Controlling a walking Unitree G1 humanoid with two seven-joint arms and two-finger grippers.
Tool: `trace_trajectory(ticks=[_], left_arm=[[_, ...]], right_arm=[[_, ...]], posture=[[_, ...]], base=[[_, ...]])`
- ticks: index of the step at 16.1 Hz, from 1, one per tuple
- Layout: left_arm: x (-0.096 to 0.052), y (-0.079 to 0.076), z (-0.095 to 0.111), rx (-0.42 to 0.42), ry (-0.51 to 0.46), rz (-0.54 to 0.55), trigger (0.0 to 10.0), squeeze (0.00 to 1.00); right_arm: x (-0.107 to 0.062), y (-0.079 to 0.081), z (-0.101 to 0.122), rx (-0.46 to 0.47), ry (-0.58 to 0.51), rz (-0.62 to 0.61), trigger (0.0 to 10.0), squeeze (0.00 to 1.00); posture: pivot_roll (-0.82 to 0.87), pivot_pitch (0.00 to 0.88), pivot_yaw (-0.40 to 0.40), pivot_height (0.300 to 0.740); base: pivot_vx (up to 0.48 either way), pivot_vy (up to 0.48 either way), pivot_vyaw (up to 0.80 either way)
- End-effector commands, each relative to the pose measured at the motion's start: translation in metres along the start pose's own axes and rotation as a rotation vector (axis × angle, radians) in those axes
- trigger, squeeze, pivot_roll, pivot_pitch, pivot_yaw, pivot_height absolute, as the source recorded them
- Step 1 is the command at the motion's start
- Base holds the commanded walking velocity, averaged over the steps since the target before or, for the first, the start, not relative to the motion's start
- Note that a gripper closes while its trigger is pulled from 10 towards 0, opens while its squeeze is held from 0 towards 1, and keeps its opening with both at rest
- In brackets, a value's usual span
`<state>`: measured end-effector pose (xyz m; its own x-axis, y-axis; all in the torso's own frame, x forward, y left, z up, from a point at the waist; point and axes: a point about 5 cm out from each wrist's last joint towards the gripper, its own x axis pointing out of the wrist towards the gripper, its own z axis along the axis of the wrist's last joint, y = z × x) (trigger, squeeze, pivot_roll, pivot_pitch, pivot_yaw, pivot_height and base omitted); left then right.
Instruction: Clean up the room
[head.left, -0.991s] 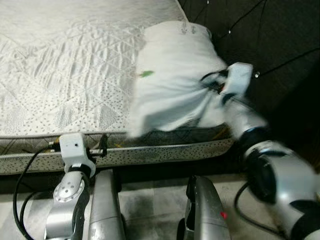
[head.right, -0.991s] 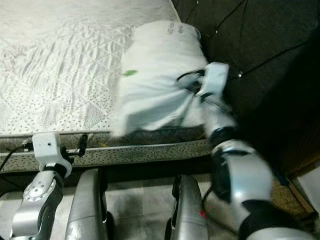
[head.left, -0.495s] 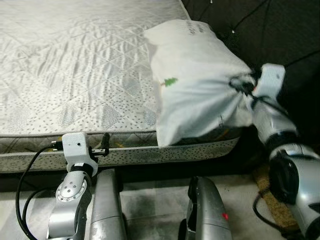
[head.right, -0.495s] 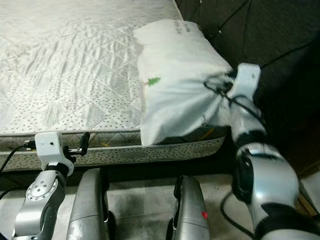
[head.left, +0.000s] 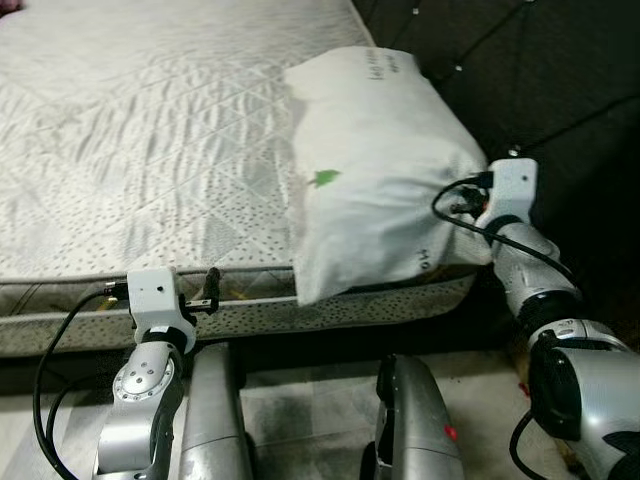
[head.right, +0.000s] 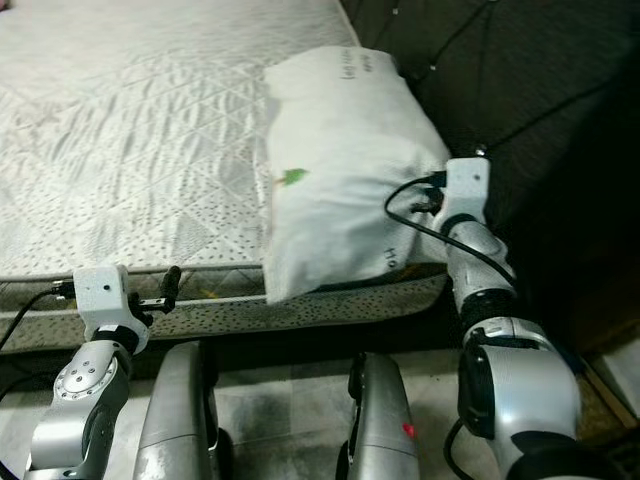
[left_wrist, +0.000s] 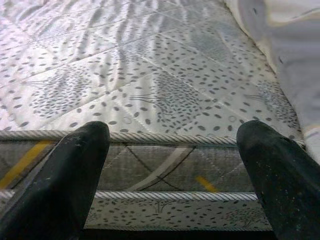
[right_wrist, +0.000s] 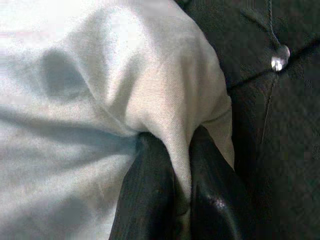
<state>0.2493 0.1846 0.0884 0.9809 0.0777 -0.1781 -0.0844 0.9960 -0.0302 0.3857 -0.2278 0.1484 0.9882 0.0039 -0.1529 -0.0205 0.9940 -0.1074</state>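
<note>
Looking down from the head, left eye: white pillow (head.left: 375, 170) lying along the mattress's (head.left: 150, 150) right side, close against the dark tufted headboard (head.left: 560, 90), near corner hanging slightly over the mattress edge. Small green mark on the pillow's cover, printed lettering at its far end. Right gripper (head.left: 468, 200) pressed to the pillow's near right corner, fingers partly in view, gripping the cloth. Left gripper (head.left: 210, 290) low beside the mattress's front edge, well apart from the pillow.

Right eye: same scene, pillow (head.right: 345, 170) by the headboard (head.right: 530, 100), right arm reaching up to its corner, black cable looping at the wrist. Tiled floor (head.right: 290, 400) below, between the robot's legs.

Left wrist: two black fingers (left_wrist: 65, 175) spread wide, holding nothing, facing the mattress's (left_wrist: 150, 75) piped side edge; strip of pillow (left_wrist: 285, 45) cloth at one margin.

Right wrist: both black fingers (right_wrist: 150, 200) pinched tight together on a fold of the pillow's (right_wrist: 100, 75) white cover, cloth bunched between them; headboard (right_wrist: 280, 100) with a shiny button just beside.
</note>
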Motion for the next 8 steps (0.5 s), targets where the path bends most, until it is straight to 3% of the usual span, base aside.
trace_trajectory(ticks=[1, 4, 6, 8], left_arm=[[-0.002, 0.004, 0.0, 0.012, 0.007, 0.018, 10.0, 0.0], [-0.004, 0.01, -0.001, 0.005, 0.008, 0.049, 10.0, 0.0], [-0.006, 0.009, -0.002, 0.003, 0.013, 0.049, 10.0, 0.0], [-0.006, 0.01, -0.003, 0.003, 0.021, 0.045, 10.0, 0.0]], right_arm=[[0.004, -0.012, 0.042, -0.095, -0.112, 0.005, 0.0, 0.0], [-0.005, -0.053, 0.054, -0.148, -0.114, -0.095, 0.0, 0.0], [-0.016, -0.081, 0.046, -0.164, -0.075, -0.158, 0.0, 0.0], [-0.028, -0.098, 0.022, -0.167, 0.008, -0.205, 0.0, 0.0]], posture=[[0.06, 0.012, -0.046, 0.51], [0.06, 0.012, -0.054, 0.51], [0.06, 0.018, -0.055, 0.51], [0.04, 0.026, -0.044, 0.51]], base=[[0.0, 0.0, 0.0], [0.0, 0.0, 0.0], [0.0, 0.0, 0.0], [0.0, 0.0, 0.0]])
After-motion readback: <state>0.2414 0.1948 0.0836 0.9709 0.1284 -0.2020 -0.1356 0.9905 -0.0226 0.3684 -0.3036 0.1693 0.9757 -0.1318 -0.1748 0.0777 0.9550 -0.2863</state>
